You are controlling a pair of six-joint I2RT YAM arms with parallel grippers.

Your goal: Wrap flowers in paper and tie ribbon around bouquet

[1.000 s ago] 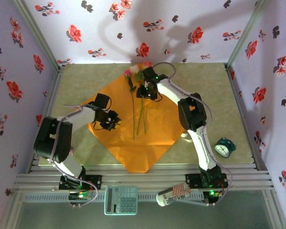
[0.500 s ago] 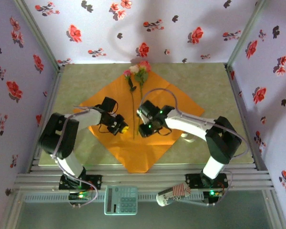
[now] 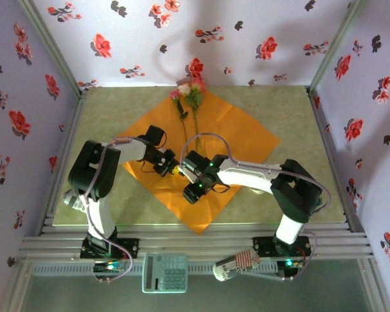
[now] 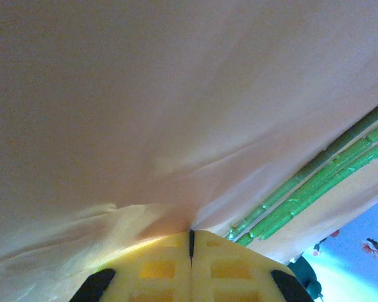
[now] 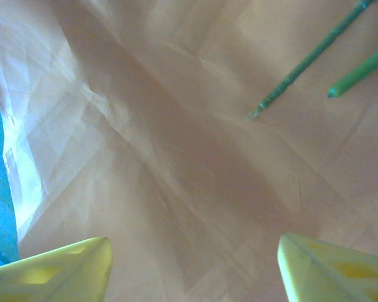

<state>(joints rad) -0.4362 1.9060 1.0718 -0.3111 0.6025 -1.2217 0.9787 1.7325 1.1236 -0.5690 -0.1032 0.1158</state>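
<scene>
Left wrist: left gripper pinched tight on thin, wrinkled orange paper; ribbed green stems of the flowers lie to its right. Right gripper is spread wide and empty above the creased sheet.

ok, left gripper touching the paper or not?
Touching. In the left wrist view the left gripper has its fingers shut together, and the creases of the paper gather into the seam between their tips, so a fold looks pinched there.

You are pulling the paper by its left side toward the flowers with the left gripper, while the right gripper is drawing back toward you.
</scene>
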